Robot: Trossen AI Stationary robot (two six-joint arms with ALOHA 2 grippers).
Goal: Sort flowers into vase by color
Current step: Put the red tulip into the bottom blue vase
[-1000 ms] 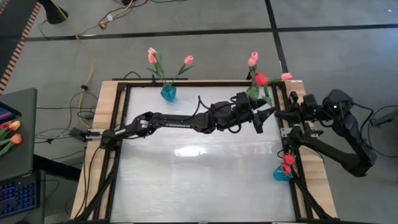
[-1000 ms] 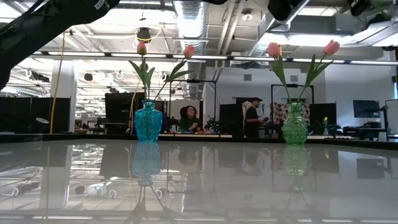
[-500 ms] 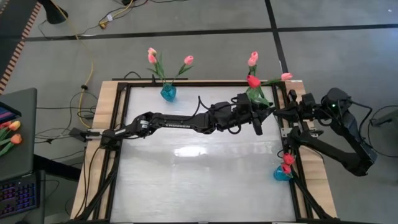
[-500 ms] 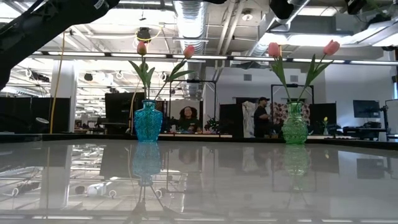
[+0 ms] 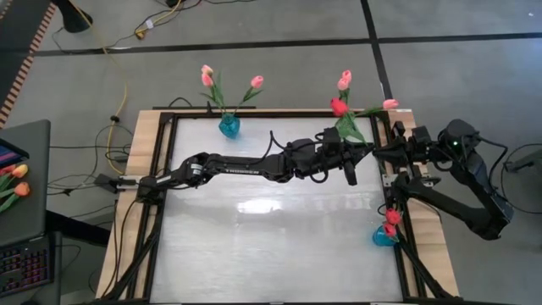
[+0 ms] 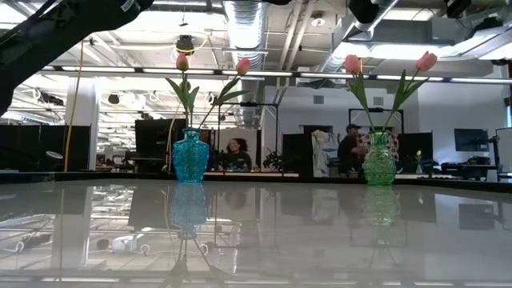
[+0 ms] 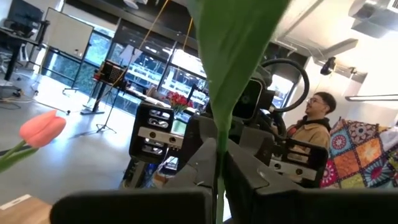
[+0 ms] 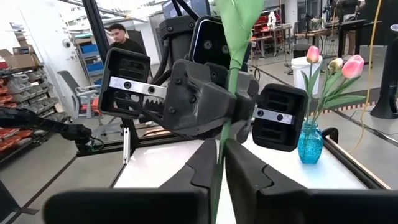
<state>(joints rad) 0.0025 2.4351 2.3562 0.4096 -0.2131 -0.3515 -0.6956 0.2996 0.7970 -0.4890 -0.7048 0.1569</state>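
Right of centre in the high view, as right claw (image 5: 378,153) opens, left claw pinches one light, floppy tulip (image 5: 340,108) by its thin stem, the sensible hold.

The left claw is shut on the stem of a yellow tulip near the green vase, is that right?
Not quite. The tulip is red, not yellow, as the high view shows. The left claw is indeed shut on its stem near the green vase.
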